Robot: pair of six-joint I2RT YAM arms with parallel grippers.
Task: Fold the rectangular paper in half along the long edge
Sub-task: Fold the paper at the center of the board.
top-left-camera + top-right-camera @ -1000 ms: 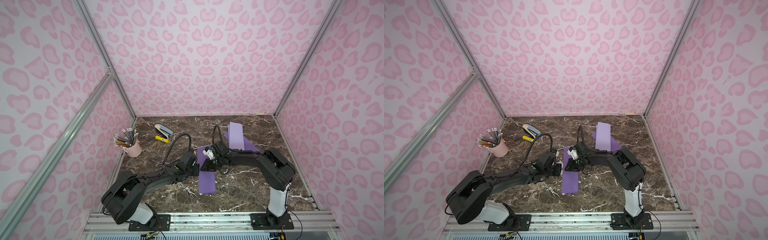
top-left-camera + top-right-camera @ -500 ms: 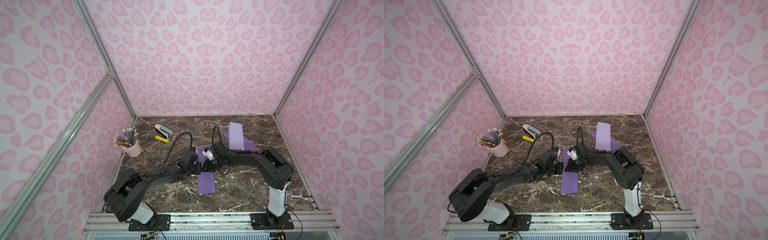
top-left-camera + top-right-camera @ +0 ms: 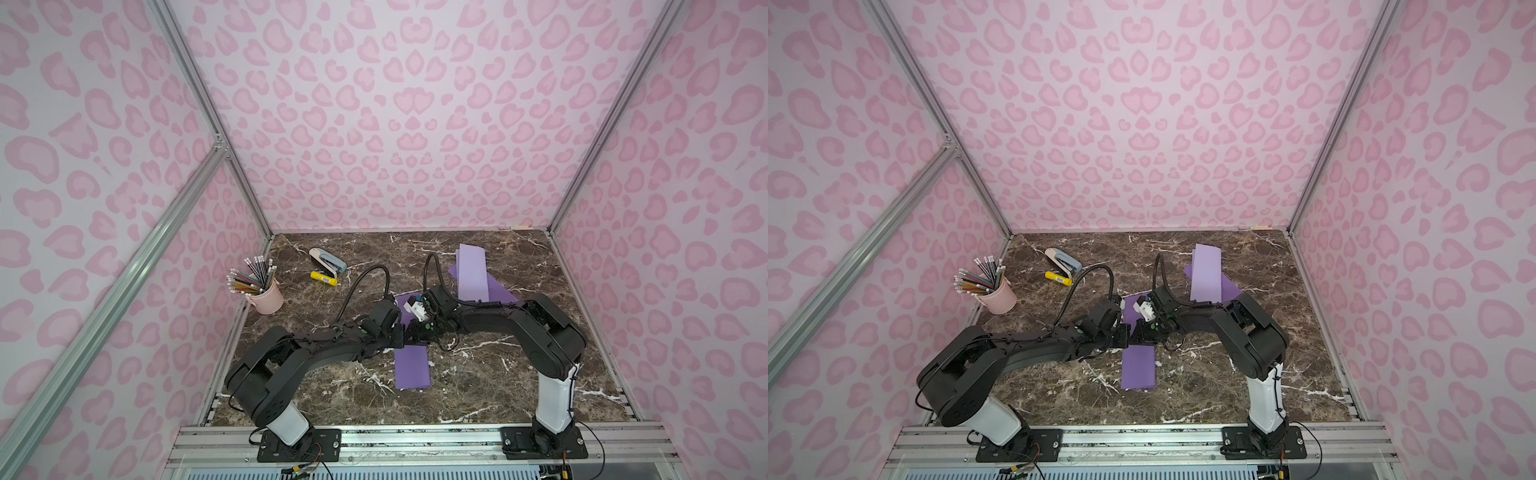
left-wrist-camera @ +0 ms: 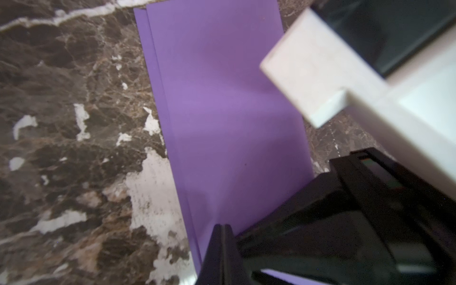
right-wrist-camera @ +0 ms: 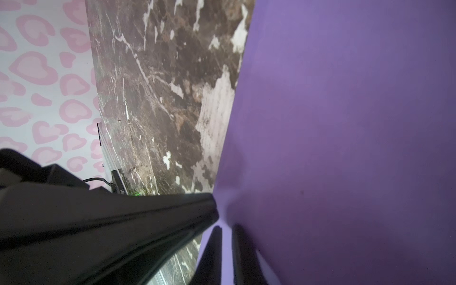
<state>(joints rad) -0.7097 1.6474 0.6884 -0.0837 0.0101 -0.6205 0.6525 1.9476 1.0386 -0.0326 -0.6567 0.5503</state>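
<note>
The purple paper (image 3: 411, 365) (image 3: 1138, 368) lies lengthwise mid-table, doubled over, with one layer's long edge peeking past the other in the left wrist view (image 4: 222, 111). Both grippers meet over its middle. My left gripper (image 3: 401, 333) (image 3: 1123, 334) (image 4: 223, 228) is shut, its tips down on the paper near that long edge, with nothing seen between the fingers. My right gripper (image 3: 416, 331) (image 3: 1140, 332) (image 5: 226, 228) faces it from the other side. A narrow gap shows between its fingers, with the paper (image 5: 345, 123) behind them.
A pink cup of pencils (image 3: 268, 295) stands at the left wall. A stapler (image 3: 327, 259) and a yellow marker (image 3: 324, 278) lie at the back left. Lighter purple folded sheets (image 3: 471, 272) lie at the back right. Pink walls enclose three sides.
The left arm has moved a little right over the middle of the paper, toward the right gripper; the right arm has hardly shifted. The right gripper's fingers have drawn closer together.
</note>
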